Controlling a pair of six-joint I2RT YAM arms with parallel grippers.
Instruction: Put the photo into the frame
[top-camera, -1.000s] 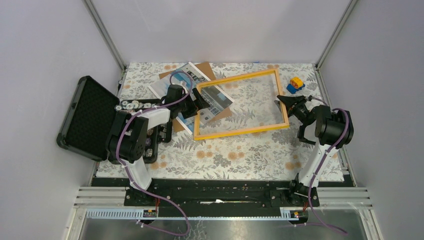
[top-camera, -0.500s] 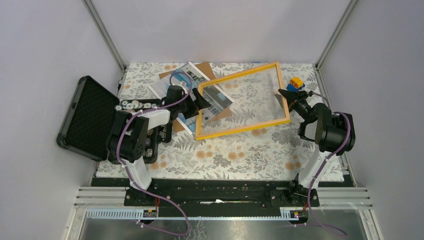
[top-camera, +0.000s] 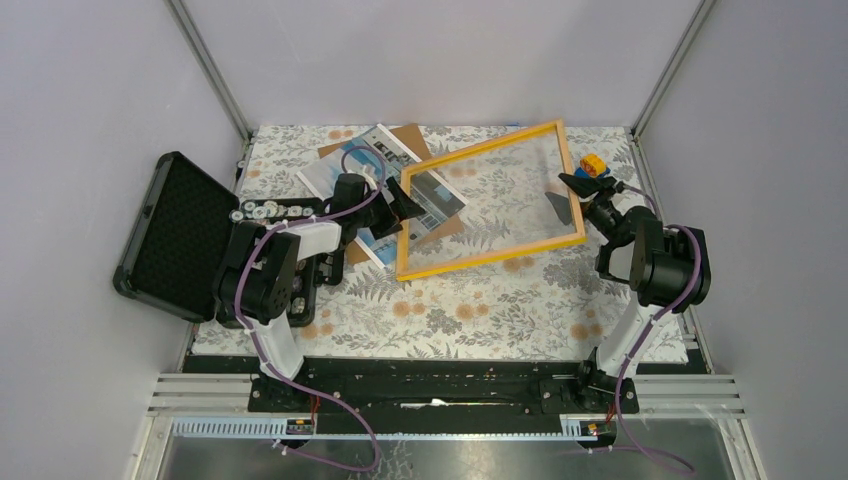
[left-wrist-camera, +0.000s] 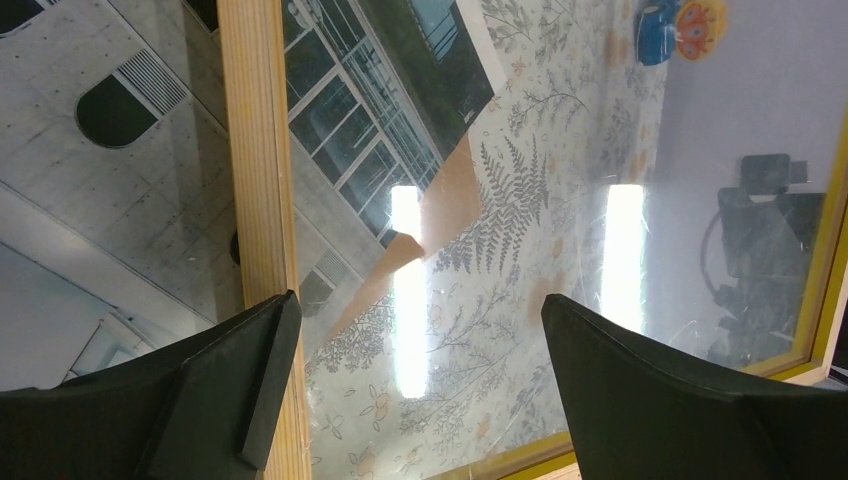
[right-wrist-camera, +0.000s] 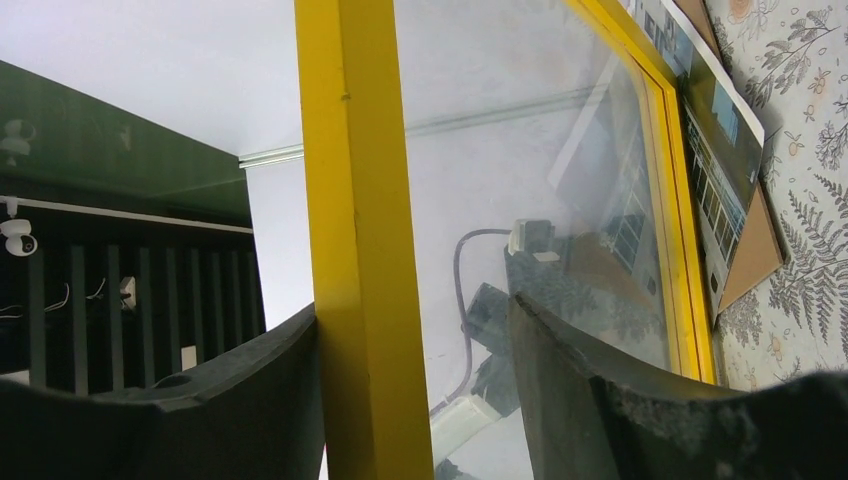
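Progress early, nothing seated yet

The floral-patterned tablecloth (top-camera: 450, 310) carries everything. On it the large, thin yellow-orange picture frame (top-camera: 490, 257) with its clear pane leans askew, its right end raised. Its left end overlaps one corner of the photo (top-camera: 322, 178), a big paper print of blue sky and a white building with dark window rows. The print rests on a plain brown hardboard sheet (top-camera: 405, 135).

By my reading the print is not seated in the frame at all; squaring up and fitting are both left.

The black hard case (top-camera: 175, 235) at the left stands open and shows foam lining and small round parts, as far as the top view tells.

The right gripper (right-wrist-camera: 415, 305) straddles the frame's right rail with its jaws parted. One finger is against the yellow wood and the other is clear of it, so there is no firm hold. The left gripper (left-wrist-camera: 420, 310) gapes wide at the left rail, holding nothing.

A small blue-and-yellow toy (top-camera: 592, 167) sits near the far right corner.
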